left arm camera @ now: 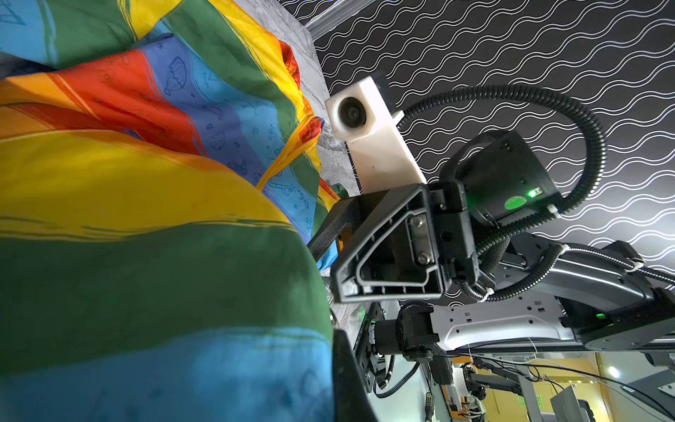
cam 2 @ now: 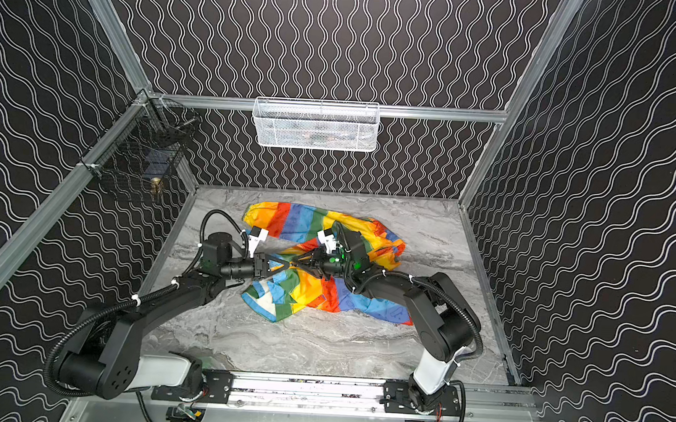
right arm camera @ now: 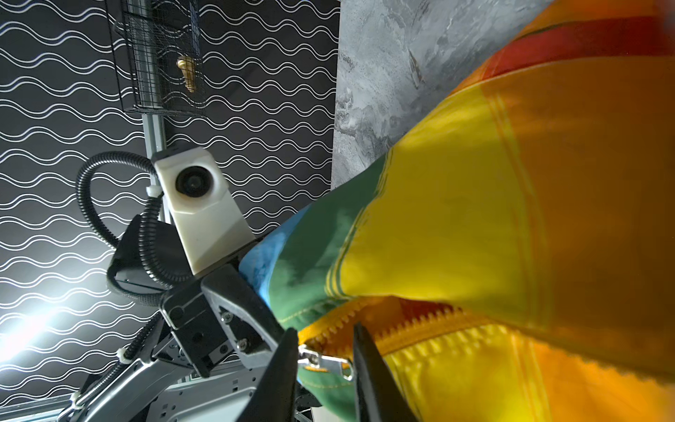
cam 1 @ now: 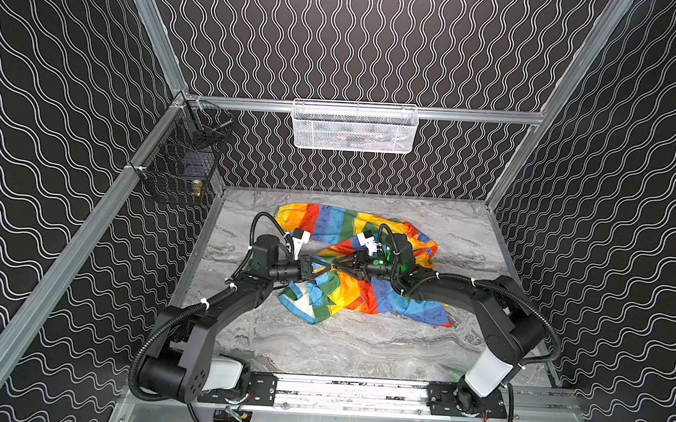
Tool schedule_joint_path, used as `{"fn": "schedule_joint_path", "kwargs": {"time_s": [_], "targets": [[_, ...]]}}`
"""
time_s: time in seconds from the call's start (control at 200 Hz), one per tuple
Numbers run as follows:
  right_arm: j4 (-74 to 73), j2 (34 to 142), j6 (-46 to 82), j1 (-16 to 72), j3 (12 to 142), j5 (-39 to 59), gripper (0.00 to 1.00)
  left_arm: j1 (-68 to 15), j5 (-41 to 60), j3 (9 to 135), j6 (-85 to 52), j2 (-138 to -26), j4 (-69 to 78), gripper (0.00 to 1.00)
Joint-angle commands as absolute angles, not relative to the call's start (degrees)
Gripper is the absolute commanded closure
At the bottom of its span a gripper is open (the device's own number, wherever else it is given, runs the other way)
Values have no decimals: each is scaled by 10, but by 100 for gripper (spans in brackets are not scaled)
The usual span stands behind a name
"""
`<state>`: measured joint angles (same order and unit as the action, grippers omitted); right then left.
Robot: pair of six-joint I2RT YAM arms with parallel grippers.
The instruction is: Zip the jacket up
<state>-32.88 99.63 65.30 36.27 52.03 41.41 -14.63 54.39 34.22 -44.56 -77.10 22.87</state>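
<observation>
Right gripper (right arm camera: 325, 334) jaws narrowly spread, straddling zipper pull (right arm camera: 327, 362), not pinching yet. Left gripper (cam 1: 327, 268) jaws pinching jacket (cam 1: 348, 296) hem; garment crumpled mid-counter (cam 1: 361, 348). Teeth (right arm camera: 420, 314) beyond pull gape: zipping seemingly all left.

Tabletop (cam 1: 361, 348) lies open across the lower middle of both top views. The jacket (cam 1: 348, 296), left arm (cam 1: 244, 294) and right arm (cam 1: 463, 294) crowd the centre; a black basket (cam 1: 175, 171) juts at left.
</observation>
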Motion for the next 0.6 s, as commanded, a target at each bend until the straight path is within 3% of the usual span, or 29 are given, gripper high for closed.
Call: {"fn": "schedule_joint_path", "kwargs": {"time_s": [0.0,0.596], "targets": [[-350,991,654,363,518,416,74,-146,548,345,-434,-771,241,100],[-337,976,646,363,515,414,78,-146,546,348,-430,-769,235,100]]}}
